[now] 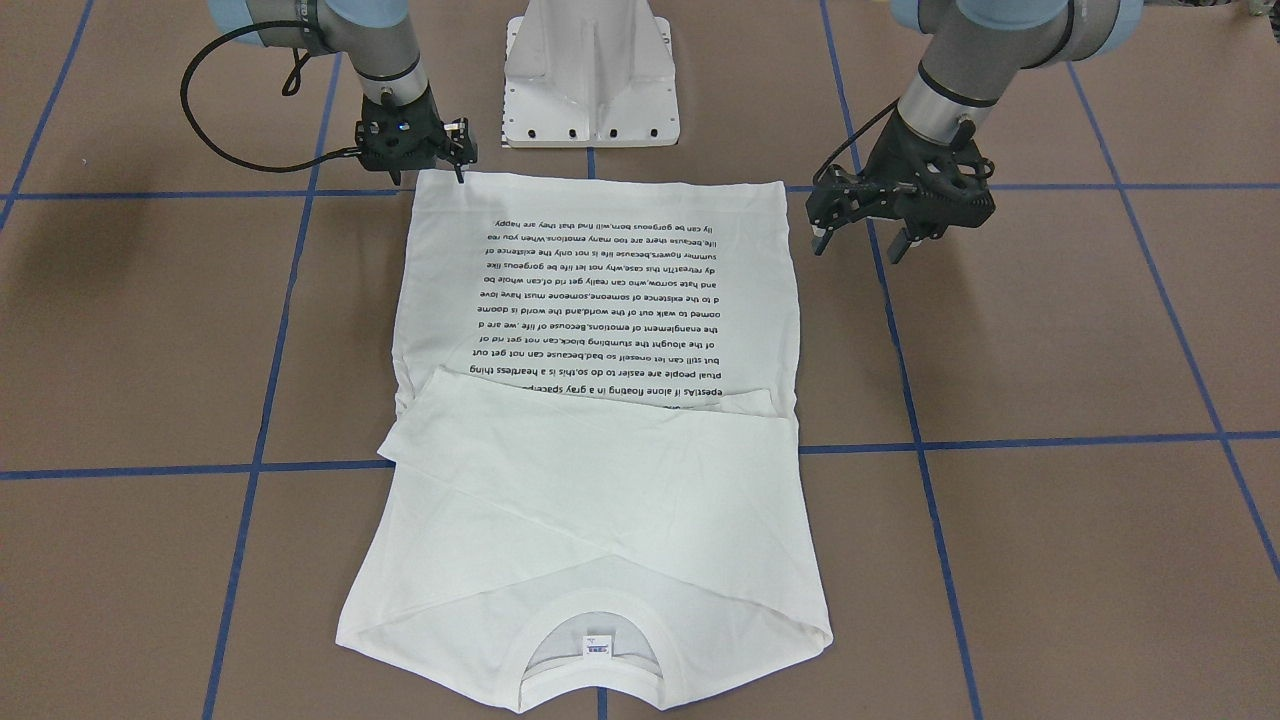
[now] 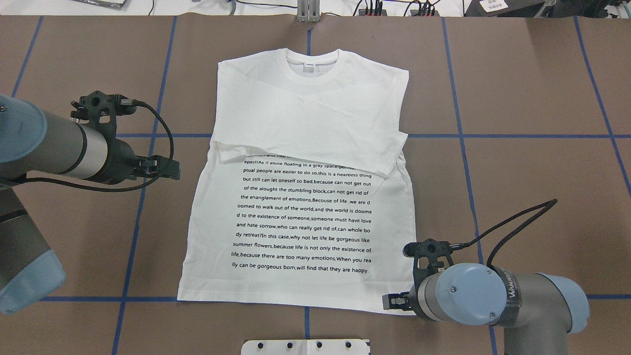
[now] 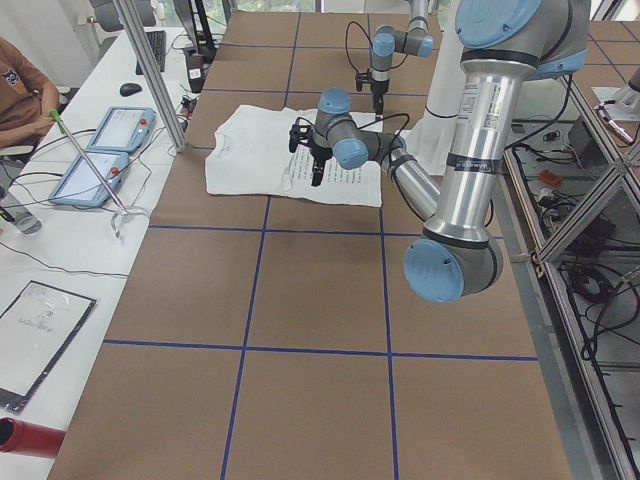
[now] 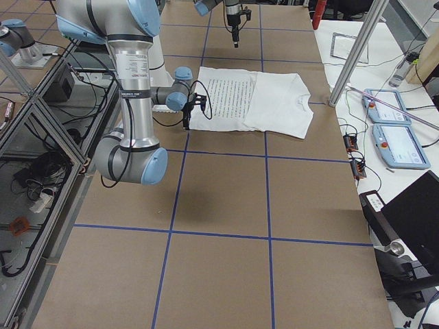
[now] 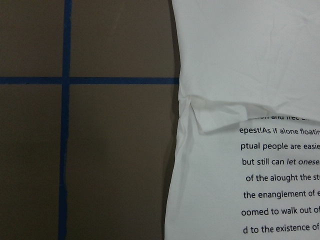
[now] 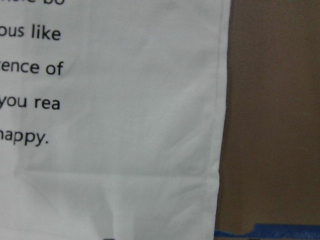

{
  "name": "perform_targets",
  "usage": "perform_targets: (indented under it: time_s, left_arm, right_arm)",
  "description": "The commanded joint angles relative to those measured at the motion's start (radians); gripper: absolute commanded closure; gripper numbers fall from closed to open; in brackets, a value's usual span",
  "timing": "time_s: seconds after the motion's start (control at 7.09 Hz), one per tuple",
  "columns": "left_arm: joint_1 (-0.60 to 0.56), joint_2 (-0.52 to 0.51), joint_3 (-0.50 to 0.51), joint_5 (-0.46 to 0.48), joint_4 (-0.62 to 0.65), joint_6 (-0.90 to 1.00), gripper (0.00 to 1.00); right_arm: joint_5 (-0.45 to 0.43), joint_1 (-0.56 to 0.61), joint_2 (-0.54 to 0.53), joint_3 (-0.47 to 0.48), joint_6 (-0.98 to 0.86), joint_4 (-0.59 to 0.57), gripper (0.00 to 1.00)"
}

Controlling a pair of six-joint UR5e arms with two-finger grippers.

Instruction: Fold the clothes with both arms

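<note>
The clothes are one white T-shirt (image 1: 600,500) (image 2: 305,113) lying flat on the brown table, collar at the far edge from my base and black text facing up. Both sleeves are folded across the chest. My left gripper (image 1: 860,245) (image 2: 167,168) hovers open just off the shirt's side edge at sleeve height; its wrist view shows that edge and the sleeve cuff (image 5: 220,112). My right gripper (image 1: 461,165) (image 2: 394,301) stands low at the hem corner nearest my base, jaws apparently apart. That hem corner (image 6: 210,175) lies flat in the right wrist view.
The white pedestal base (image 1: 592,80) (image 2: 305,346) stands just behind the hem. Blue tape lines (image 1: 1000,440) cross the table. Two teach pendants (image 3: 105,140) (image 4: 394,130), a metal post (image 3: 150,70) and a seated person (image 3: 20,90) are beyond the far edge.
</note>
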Motion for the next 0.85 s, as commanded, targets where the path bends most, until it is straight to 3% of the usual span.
perform_targets:
  time_s: [0.0,0.7]
  left_arm:
    - [0.001,-0.004,0.000,0.000,0.000,0.000,0.00]
    - [0.001,-0.004,-0.005,0.000,0.002,0.001,0.00]
  right_arm:
    - [-0.001,0.005,0.012,-0.013,0.000,-0.001,0.19]
    - [0.012,0.019,0.010,-0.007,0.000,-0.002,0.34]
